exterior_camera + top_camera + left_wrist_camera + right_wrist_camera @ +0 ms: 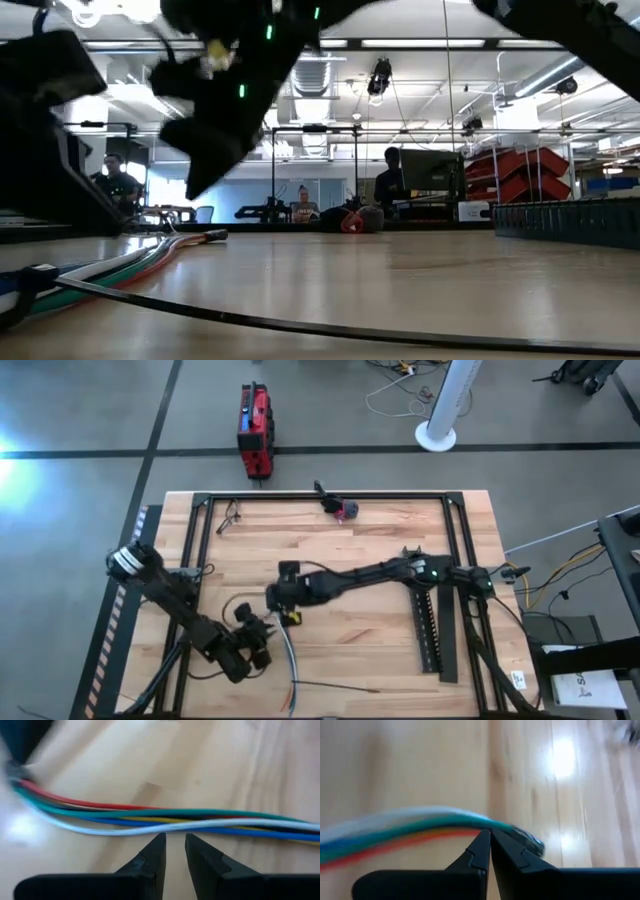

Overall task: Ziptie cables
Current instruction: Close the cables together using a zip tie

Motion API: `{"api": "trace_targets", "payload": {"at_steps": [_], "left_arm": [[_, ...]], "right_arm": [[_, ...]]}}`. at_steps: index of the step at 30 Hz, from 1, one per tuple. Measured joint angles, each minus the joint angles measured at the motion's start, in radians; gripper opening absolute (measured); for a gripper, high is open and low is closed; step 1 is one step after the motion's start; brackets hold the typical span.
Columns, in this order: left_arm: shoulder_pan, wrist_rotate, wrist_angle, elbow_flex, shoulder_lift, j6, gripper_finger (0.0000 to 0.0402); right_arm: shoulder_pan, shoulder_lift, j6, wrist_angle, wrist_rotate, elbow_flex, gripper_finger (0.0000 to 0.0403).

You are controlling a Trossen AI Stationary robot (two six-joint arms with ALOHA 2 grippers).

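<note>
The cables point(290, 660) are a bundle of red, green, blue, white and yellow wires lying flat on the wood. They run from the near edge to a dark end point(212, 237) near the table's middle. My left gripper point(175, 840) hovers beside the bundle's middle point(165, 817), its fingers a narrow gap apart and short of the wires. It shows in the high view as well, left gripper point(258, 642). My right gripper point(487, 834) is shut and stands over the cables' far end point(525, 840), reaching in from the right, right gripper point(280, 598). My right gripper has its shut fingertips point(481, 842) right at the cables beside their dark end point(532, 842), coming from above. In the low view its tip point(190, 185) stands above the wires on the table. I cannot tell whether it touches them.
A thin black zip tie point(335, 686) lies along the near edge, crossing the cables, zip tie point(350, 330). A black toothed rail point(430, 635) lies on the right. A black frame point(320, 497) rims the table, with a small grey and red object point(345, 510) at the far side. People sit beyond the table.
</note>
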Motion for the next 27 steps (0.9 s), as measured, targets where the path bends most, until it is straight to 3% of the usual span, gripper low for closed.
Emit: {"api": "trace_targets", "payload": {"at_steps": [7, 10, 16, 23, 27], "left_arm": [[0.022, -0.092, -0.298, -0.016, -0.21, -0.184, 0.0059], [0.085, -0.091, -0.328, -0.046, -0.282, -0.236, 0.0061], [0.3, 0.046, -0.258, -0.094, -0.343, -0.145, 0.0093], [0.58, 0.196, -0.065, -0.103, -0.328, 0.061, 0.0174], [0.709, 0.319, -0.021, -0.105, -0.311, 0.092, 0.0217]], "right_arm": [[0.176, -0.069, 0.078, -0.008, 0.249, 0.0, 0.0002], [0.258, -0.071, 0.167, 0.002, 0.301, 0.0, 0.0002], [0.408, -0.063, 0.267, 0.093, 0.409, -0.025, 0.0002], [0.565, -0.061, 0.341, 0.134, 0.588, -0.046, 0.0012], [0.602, -0.061, 0.439, 0.131, 0.596, -0.05, 0.0036]]}}
